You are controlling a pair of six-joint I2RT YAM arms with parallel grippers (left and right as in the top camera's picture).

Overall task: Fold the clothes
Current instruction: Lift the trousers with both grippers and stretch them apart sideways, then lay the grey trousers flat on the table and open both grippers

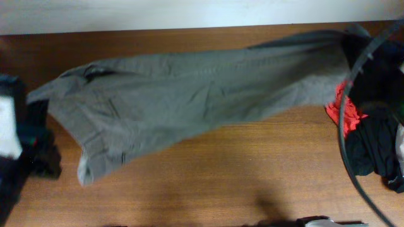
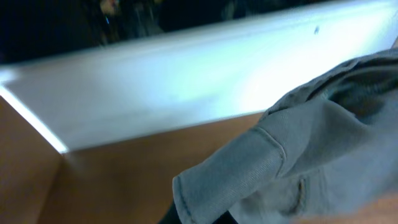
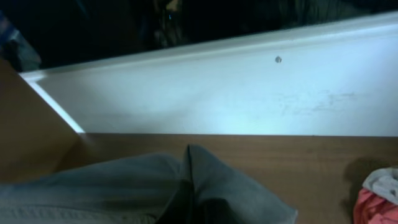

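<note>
- Brown wooden table (image 1: 252,180): nothing folded on it yet, so pretty much the whole job's left.
- Wrinkled grey-olive cotton trousers (image 1: 189,94): stretched out lengthwise in the air above the table.
- Red and black garment pile (image 1: 372,157): waiting at the right edge.
- Left gripper (image 2: 198,218) and right gripper (image 3: 189,210): each looks pinched shut on the trousers.

We cannot make out the left pincer (image 2: 198,219): the trousers (image 2: 298,162) drape over it, leaving only a dark sliver at the bottom edge. The right pincer (image 3: 185,208) is likewise buried in a fold. Overhead, the trousers' far end vanishes into a blurred dark mass (image 1: 379,75) that we cannot identify, and the red garment (image 1: 344,112) is half covered.
</note>
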